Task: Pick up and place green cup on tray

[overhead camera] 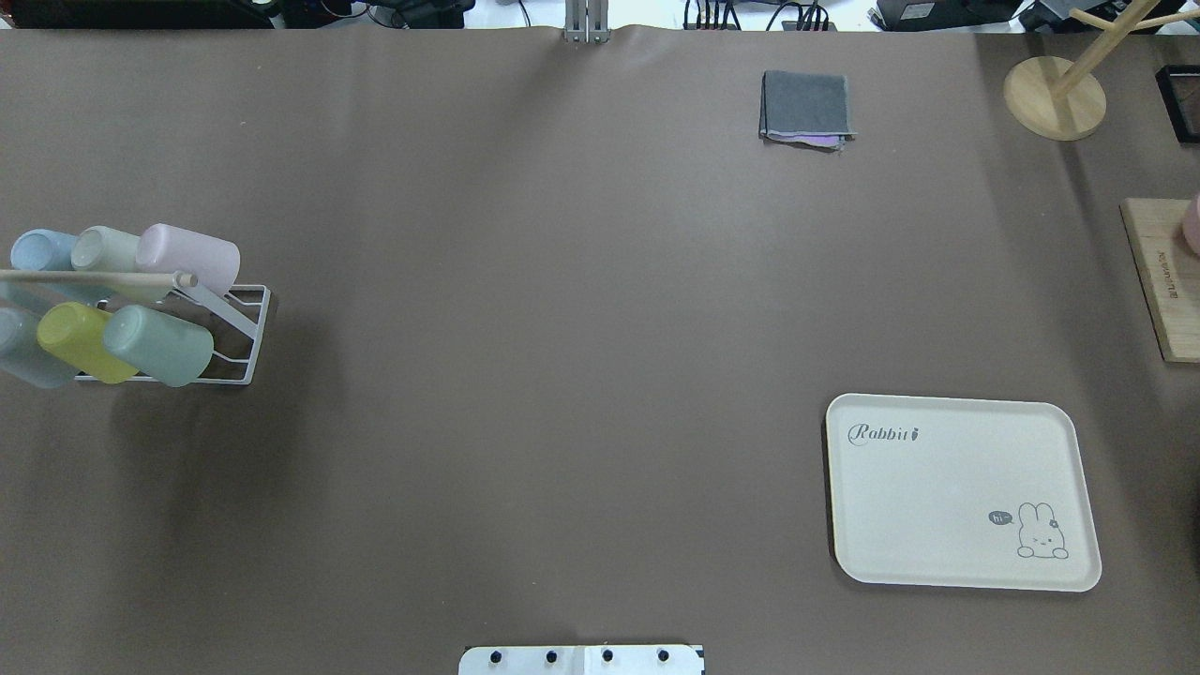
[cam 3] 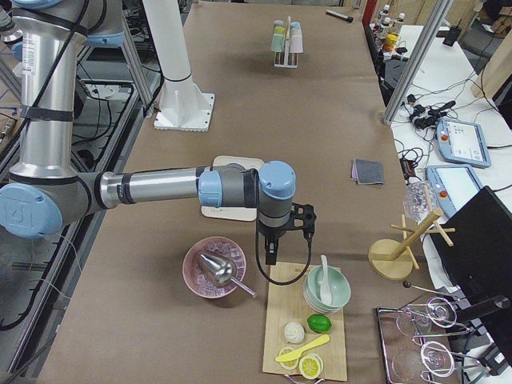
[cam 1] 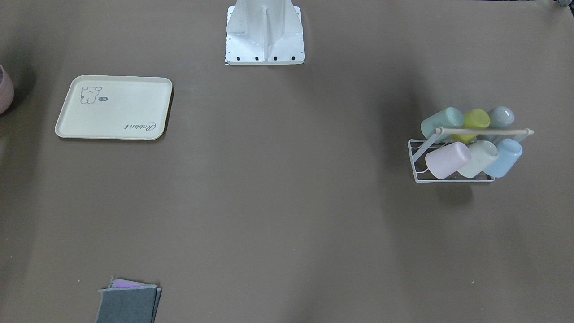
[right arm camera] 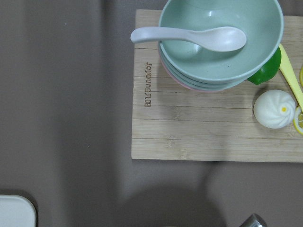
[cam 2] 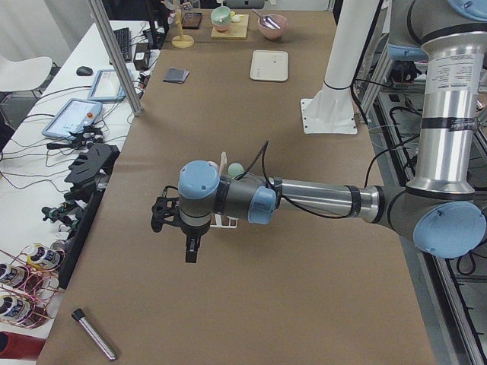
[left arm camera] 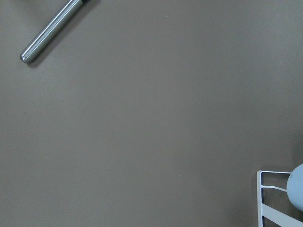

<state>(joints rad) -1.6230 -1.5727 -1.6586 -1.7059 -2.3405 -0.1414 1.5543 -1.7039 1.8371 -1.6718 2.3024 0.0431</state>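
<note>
Green cup [overhead camera: 159, 345] was found tilted on the one wire rack [overhead camera: 225, 312] at the table's left edge. Six cups were counted there, in two rows of three, with one lime cup [overhead camera: 77, 340] touching it. One stack of folded cloths [overhead camera: 806, 103] was laid by the far edge. One tray [overhead camera: 937, 487] was set toward the near right corner, well apart from the cup. The left gripper [cam 2: 190, 249] and the right gripper [cam 3: 270, 254] were held over opposite ends; their opening could not be told, but both held nothing.

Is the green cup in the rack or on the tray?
In the rack. The green cup lies tipped on the wire rack beside the lime cup; the tray is bare.
</note>
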